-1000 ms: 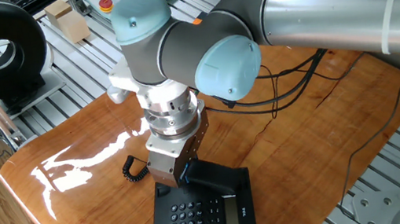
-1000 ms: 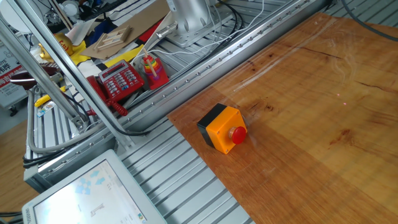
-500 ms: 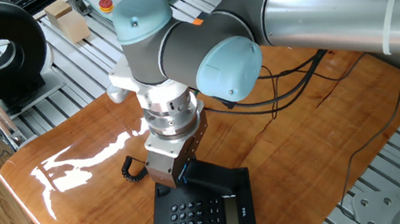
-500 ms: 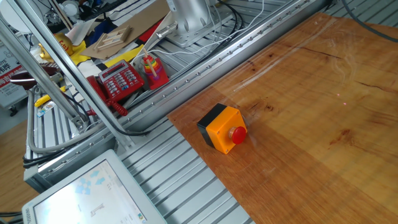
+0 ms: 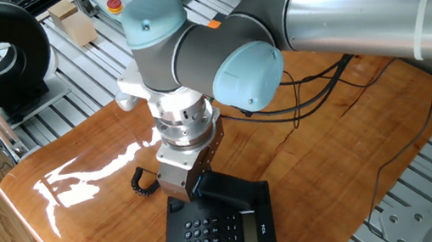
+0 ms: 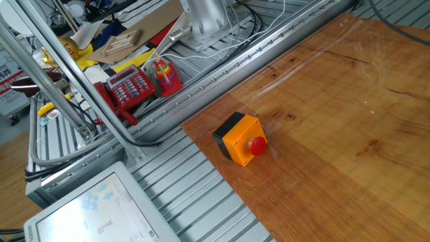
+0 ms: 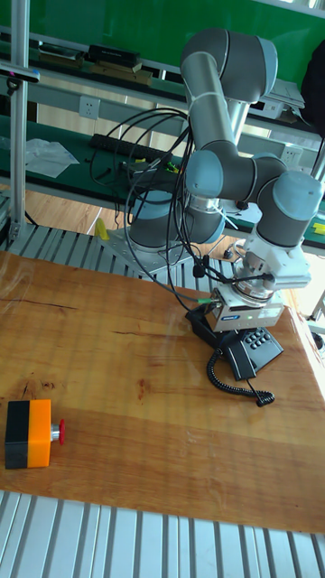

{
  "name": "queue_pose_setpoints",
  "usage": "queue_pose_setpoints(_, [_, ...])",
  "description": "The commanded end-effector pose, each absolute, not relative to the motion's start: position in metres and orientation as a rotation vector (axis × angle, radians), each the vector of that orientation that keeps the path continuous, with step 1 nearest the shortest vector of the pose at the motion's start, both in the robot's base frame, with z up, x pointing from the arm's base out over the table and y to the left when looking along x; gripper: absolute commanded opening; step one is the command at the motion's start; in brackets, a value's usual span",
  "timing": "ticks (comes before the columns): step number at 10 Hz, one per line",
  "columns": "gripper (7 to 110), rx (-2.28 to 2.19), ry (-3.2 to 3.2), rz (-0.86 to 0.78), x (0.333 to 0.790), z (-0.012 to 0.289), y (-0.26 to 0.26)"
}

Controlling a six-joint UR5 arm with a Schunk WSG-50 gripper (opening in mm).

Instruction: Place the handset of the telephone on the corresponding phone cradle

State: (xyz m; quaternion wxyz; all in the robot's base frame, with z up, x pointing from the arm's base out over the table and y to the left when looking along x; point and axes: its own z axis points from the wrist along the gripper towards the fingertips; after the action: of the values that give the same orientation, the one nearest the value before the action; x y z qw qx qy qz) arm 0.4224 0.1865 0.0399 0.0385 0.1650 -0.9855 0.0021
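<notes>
The black telephone (image 5: 216, 234) lies near the table's front edge, keypad toward the camera. The handset (image 5: 235, 192) lies across the phone cradle at the base's far strip, and the cradle's left end is uncovered. My gripper (image 5: 190, 193) points down on the handset's middle, its fingers close together on either side of it. The coiled cord (image 5: 143, 183) curls out to the left. In the tall fixed view the gripper (image 7: 236, 327) stands over the telephone (image 7: 255, 349), with the cord (image 7: 231, 377) trailing toward the front. Neither the phone nor the gripper appears in the other fixed view.
An orange box with a red button (image 6: 242, 139) sits near one table edge, also visible as the orange box (image 7: 29, 434) far left of the phone. A red phone (image 6: 129, 86) and clutter lie on the metal frame beside the table. Cables (image 5: 339, 85) cross the table behind the arm.
</notes>
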Motion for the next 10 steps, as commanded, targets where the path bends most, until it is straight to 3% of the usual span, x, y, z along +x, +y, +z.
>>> queue_pose_setpoints(1, [7, 0.45, -3.02, -0.004, 0.42, 0.041, 0.188])
queue_pose_setpoints(5, [7, 0.388, -3.029, -0.016, 0.427, 0.056, 0.183])
queue_pose_setpoints(10, [7, 0.422, -3.019, -0.023, 0.404, 0.088, 0.182])
